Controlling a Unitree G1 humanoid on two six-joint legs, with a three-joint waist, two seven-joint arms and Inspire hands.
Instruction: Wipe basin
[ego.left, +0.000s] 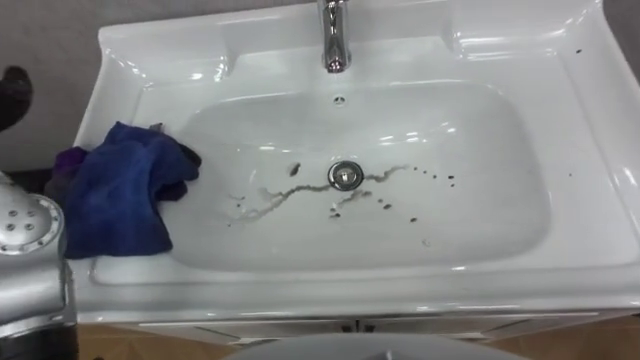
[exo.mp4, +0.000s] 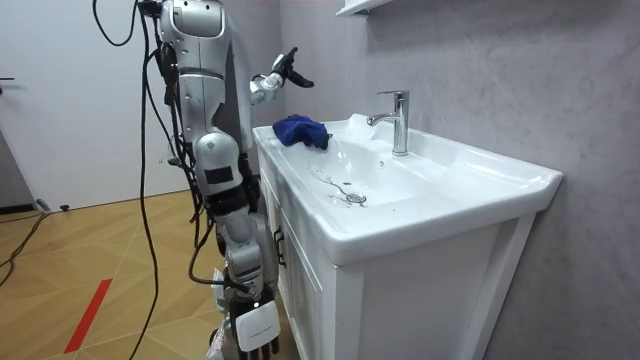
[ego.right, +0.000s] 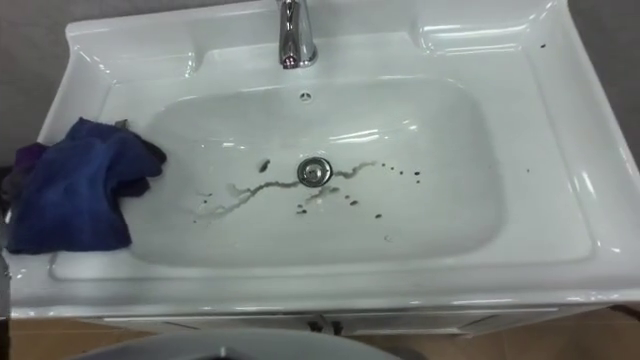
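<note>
Left eye view looks straight down on the basin (ego.left: 600, 150), a white glazed rectangle with a wide, rounded bowl, a chrome faucet (ego.left: 335, 40) at the middle of its back edge and a metal drain (ego.left: 344, 175) at the bowl's centre. Grey-brown streaks (ego.left: 270, 195) run across the drain from left to right, and dark specks (ego.left: 440, 178) dot the bowl towards its right side. A few more specks sit on the right rim.

The blue cloth (ego.left: 120, 195) lies bunched on the basin's left rim. Its inner edge droops over the bowl's left slope, apart from the streaks. It looks plush and limp, so I judge it light, soft and easy to crush into a pad. The raised crest of the heap on the bowl side seems the best place to take hold. A darker purple fold shows at its outer side.

The glaze is smooth and shiny, so the cloth should slide readily, though it may slip out of a loose grip.

The left hand (exo.mp4: 285, 70) is raised beyond the basin's back-left corner, clear of the cloth, its dark fingers loosely spread and holding nothing. The right hand (exo.mp4: 255, 335) hangs low beside the white cabinet (exo.mp4: 420, 300) front; whether it is released or clenched I cannot tell.
</note>
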